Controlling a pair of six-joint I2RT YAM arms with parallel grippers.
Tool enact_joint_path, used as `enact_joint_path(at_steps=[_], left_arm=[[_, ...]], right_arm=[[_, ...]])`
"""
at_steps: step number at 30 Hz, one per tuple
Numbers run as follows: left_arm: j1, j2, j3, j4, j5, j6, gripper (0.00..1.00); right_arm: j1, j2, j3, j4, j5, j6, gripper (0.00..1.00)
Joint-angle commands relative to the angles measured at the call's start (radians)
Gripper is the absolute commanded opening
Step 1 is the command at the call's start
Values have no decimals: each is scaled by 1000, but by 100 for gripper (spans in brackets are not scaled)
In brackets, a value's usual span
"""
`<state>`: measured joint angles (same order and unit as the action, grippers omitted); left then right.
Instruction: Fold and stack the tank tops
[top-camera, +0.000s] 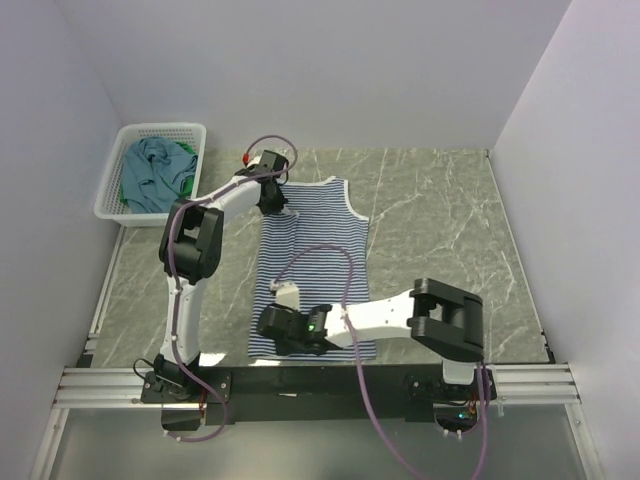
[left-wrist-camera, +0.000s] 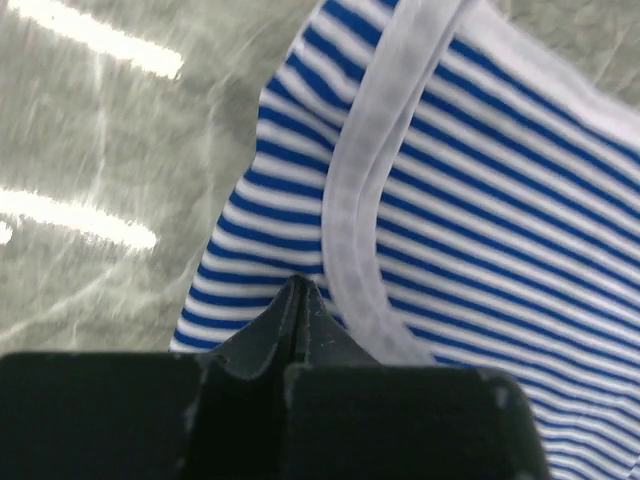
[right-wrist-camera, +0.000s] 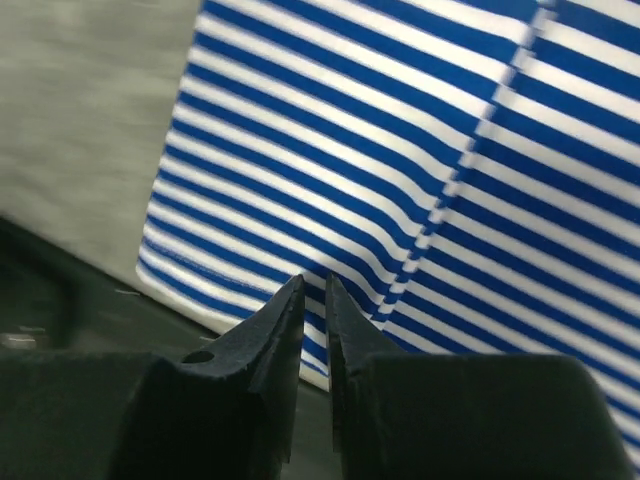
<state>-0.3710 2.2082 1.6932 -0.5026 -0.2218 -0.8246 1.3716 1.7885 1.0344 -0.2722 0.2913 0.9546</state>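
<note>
Striped top (top-camera: 315, 260) lay mid-table (top-camera: 450, 230), left claw (left-wrist-camera: 296, 290) pinched its side edge below the 11 o'clock strap, right claw (right-wrist-camera: 314, 285) pinched its 7 o'clock hem corner, teal top (top-camera: 150, 178) and green top (top-camera: 187, 152) sat in basket (top-camera: 112, 195) at 10 o'clock.

Item 1, striped tank top (top-camera: 310, 265): navy and white, white binding at neck and armholes. Spread flat at centre of bench (top-camera: 430, 220), long axis 12 to 6 o'clock, neck end at 12, hem at 6 by the near edge. Strap at 11 o'clock bunched, strap at 1 o'clock flat.

Item 2, teal-blue tank top (top-camera: 150, 175): crumpled heap in basket (top-camera: 160, 128) at 10 o'clock.

Item 3, green tank top (top-camera: 186, 150): slivers only, at 3 o'clock edge of that heap, mostly hidden.
</note>
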Motion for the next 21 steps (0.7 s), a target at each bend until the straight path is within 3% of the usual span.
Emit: enact_joint_path(at_steps=[1, 5, 7, 12, 14, 18, 21], left_arm=[[18, 53, 80, -36, 30, 84, 1], [30, 82, 178, -83, 52, 140, 5], [30, 71, 217, -91, 64, 159, 14], [30, -22, 232, -42, 110, 153, 37], [30, -59, 273, -53, 114, 150, 41], [30, -129, 289, -60, 121, 127, 43], [27, -221, 197, -36, 134, 67, 39]], right_arm=[[12, 98, 111, 106, -152, 49, 22], [11, 144, 233, 108, -114, 18, 22], [3, 123, 246, 94, -84, 16, 24], [-38, -58, 127, 113, -14, 1, 35], [-48, -128, 58, 107, 23, -13, 42], [-121, -320, -39, 25, 86, -22, 49], [-300, -427, -132, 13, 0, -57, 49]])
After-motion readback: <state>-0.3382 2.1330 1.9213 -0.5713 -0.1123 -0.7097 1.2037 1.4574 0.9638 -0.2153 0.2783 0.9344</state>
